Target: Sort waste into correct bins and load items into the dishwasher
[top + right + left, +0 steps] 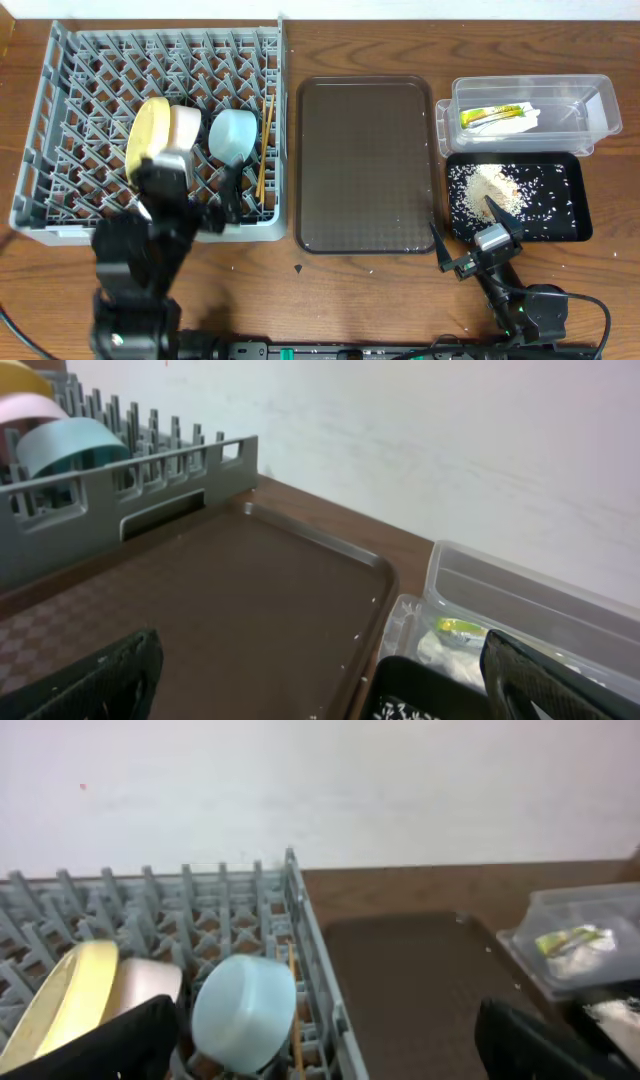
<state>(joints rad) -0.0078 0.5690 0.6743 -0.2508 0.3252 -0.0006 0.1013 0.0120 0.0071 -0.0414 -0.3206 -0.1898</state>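
The grey dish rack (60, 120) at the left holds the yellow plate (147, 133), the cream-white bowl (185, 128), the light blue bowl (234, 135) and the chopsticks (264, 150). The clear tub (575, 105) at the right holds the yellow-green wrapper (492, 116) and white tissue (538, 120). The black tray (575, 200) holds the rice grains and beige lump (497, 185). My left gripper (210, 205) is open and empty high over the rack, near the light blue bowl. My right gripper (462, 240) is open and empty at the black tray's near-left corner. The small white cup is out of view.
The large dark brown serving tray (365, 165) lies between the rack and the bins, with a few white grains on it. A white wall stands behind the table.
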